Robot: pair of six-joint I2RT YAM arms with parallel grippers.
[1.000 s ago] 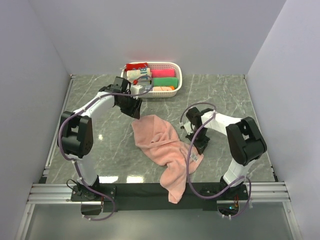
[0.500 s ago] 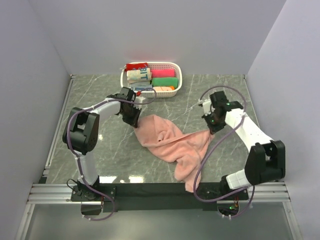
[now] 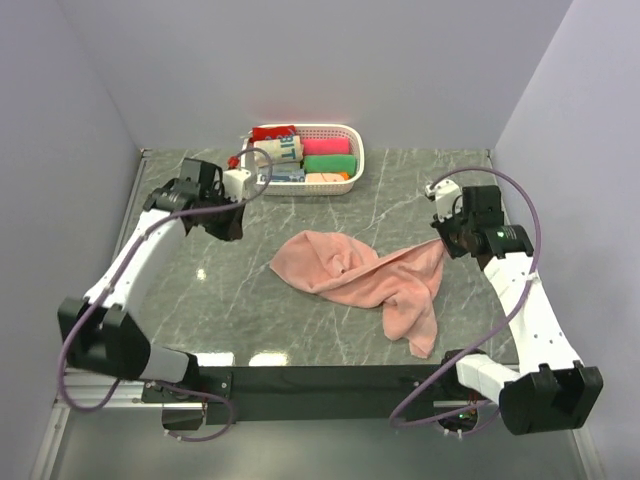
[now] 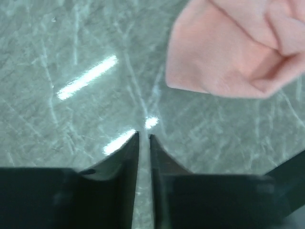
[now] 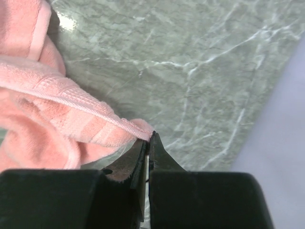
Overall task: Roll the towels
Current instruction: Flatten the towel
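One large salmon-pink terry-cloth towel (image 3: 365, 280) lies crumpled across the middle of the grey marble worktop (image 3: 240, 310). We see the right pincer (image 5: 150, 137) clamped tight on the towel's right-hand corner. The left pincer (image 4: 144, 137) hangs over bare marble, apart from the towel, its jaws almost together and empty.

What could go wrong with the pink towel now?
The right gripper pinches only the very corner of the towel, so it may slip out. The left gripper holds nothing and sits off the cloth, so one-sided pulling may just drag the crumpled towel instead of flattening it.
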